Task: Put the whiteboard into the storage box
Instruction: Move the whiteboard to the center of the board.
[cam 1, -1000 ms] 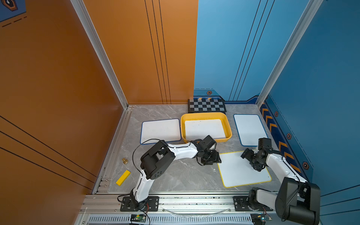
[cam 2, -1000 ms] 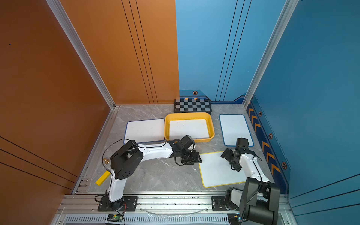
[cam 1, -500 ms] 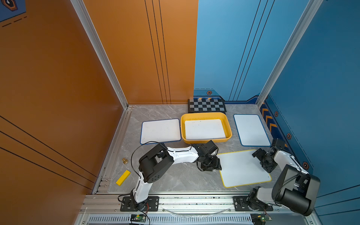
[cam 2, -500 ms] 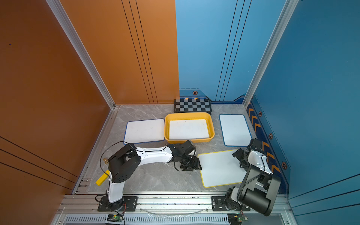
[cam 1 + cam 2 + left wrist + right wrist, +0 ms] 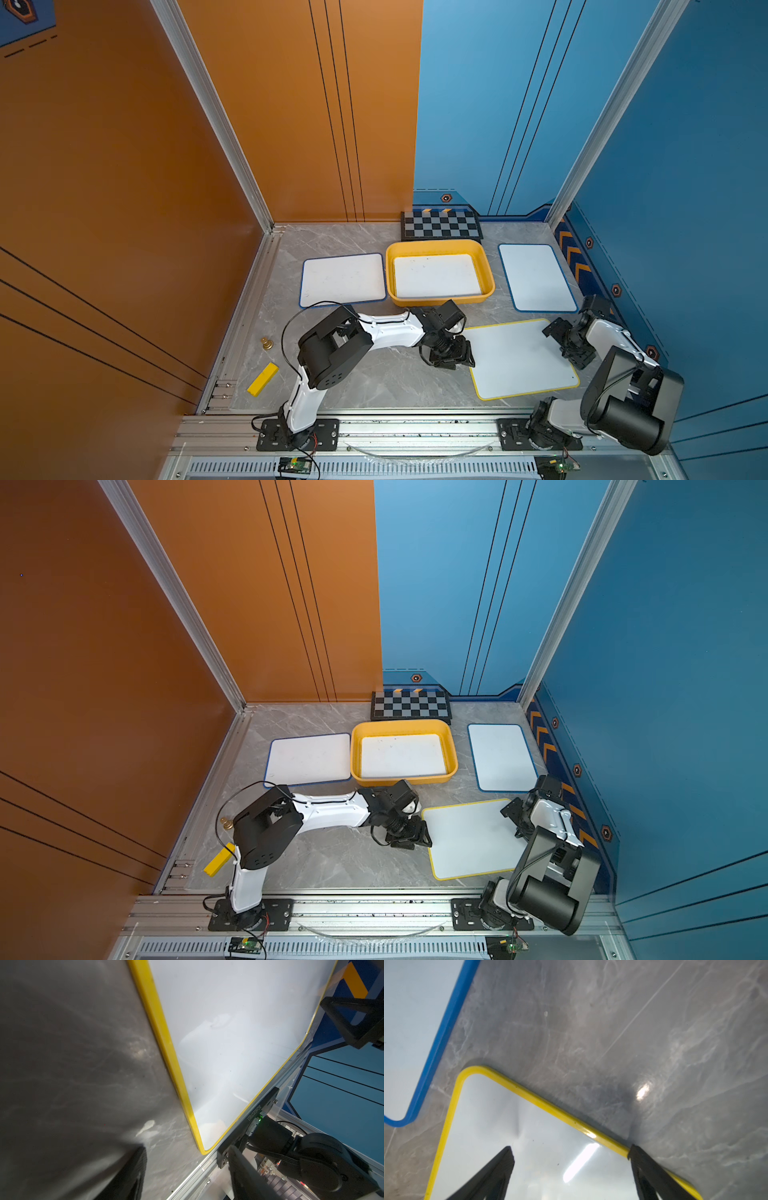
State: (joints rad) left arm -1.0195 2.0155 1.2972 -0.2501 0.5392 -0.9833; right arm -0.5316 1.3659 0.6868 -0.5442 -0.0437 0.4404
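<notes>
Beside the yellow-rimmed whiteboard [image 5: 519,357], left gripper [image 5: 187,1148] parted, empty, right gripper [image 5: 571,1148] wide astride its rim

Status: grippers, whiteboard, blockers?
Both open: left gripper beside yellow-framed whiteboard, right gripper at its edge. Board flat on table; storage box holds second whiteboard; left arm across box front.

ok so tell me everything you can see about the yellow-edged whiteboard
A flat rectangular panel with rounded corners: glossy white face, thin yellow rim that looks plastic, no writing visible. The yellow-edged whiteboard lies flat on the grey marbled table, slightly skewed, in front of the storage box, not in it. The open left tool sits beside its left edge; the open right tool straddles its right edge, one finger at the rim.
</notes>
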